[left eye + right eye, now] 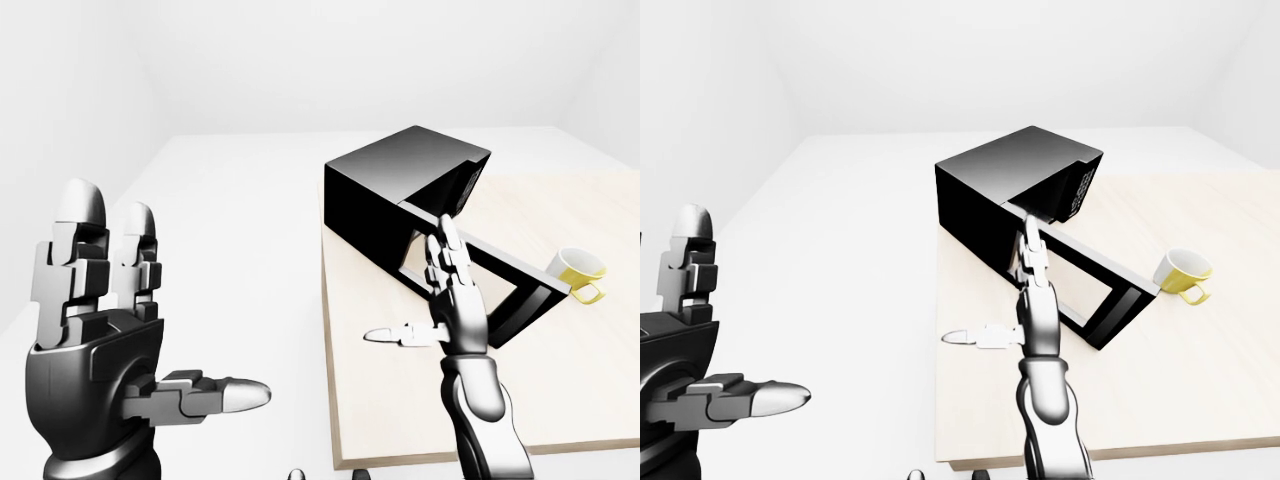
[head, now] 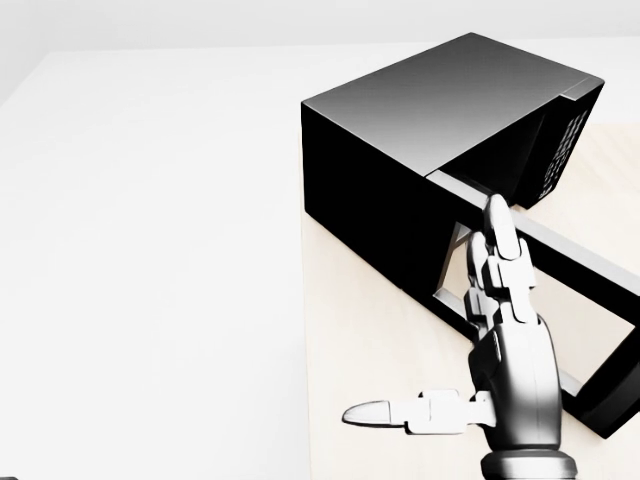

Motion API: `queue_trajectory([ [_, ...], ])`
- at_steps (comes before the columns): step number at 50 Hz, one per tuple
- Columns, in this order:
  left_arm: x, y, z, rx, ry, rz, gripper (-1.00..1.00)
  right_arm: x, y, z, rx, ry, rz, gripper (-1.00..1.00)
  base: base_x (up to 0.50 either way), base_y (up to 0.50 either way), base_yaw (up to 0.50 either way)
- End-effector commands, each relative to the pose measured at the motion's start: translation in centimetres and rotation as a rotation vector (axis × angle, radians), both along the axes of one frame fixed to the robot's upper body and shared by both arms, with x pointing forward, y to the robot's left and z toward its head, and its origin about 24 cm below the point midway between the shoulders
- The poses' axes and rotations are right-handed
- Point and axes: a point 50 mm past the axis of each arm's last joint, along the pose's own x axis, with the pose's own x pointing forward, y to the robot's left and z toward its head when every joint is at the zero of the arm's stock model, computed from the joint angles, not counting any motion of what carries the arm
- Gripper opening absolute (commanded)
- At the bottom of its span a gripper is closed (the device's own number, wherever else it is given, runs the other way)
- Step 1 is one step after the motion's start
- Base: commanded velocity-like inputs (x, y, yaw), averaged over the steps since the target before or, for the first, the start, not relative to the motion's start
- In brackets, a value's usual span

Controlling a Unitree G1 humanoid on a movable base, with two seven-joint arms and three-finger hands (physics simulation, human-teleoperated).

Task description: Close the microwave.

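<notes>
White room, pale wooden table (image 1: pixel 560 400)

Both hands are raised with fingers straight up and thumbs out sideways: left hand (image 1: pixel 100 340), right hand (image 2: pixel 510 375).

Black microwave (image 1: pixel 385 190) with a grey shine on top, rows of little white dots on its side panel; yellow cup (image 1: pixel 579 268), white inside; pale tan desk (image 1: pixel 560 390); grey, white and black right hand (image 2: pixel 505 330); same colours on left hand (image 1: pixel 100 330); white walls
</notes>
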Motion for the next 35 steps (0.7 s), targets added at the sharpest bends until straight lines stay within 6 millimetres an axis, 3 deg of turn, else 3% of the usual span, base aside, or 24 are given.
queue_trajectory([
  [1, 0.0, 0.0, -0.1, -0.003, 0.005, -0.001, 1.00, 1.5, -0.5, -3.0, 0.014, 0.129, -0.017, 1.00, 0.00, 0.00, 0.00],
  [7, 0.0, 0.0, -0.1, 0.003, 0.006, 0.003, 1.00, 2.4, -0.8, -4.8, 0.033, 0.168, -0.025, 1.00, 0.00, 0.00, 0.00],
  [35, 0.0, -0.2, -0.2, 0.003, 0.014, -0.008, 1.00, 3.6, -1.8, -5.5, 0.038, 0.182, -0.066, 1.00, 0.00, 0.00, 0.00],
])
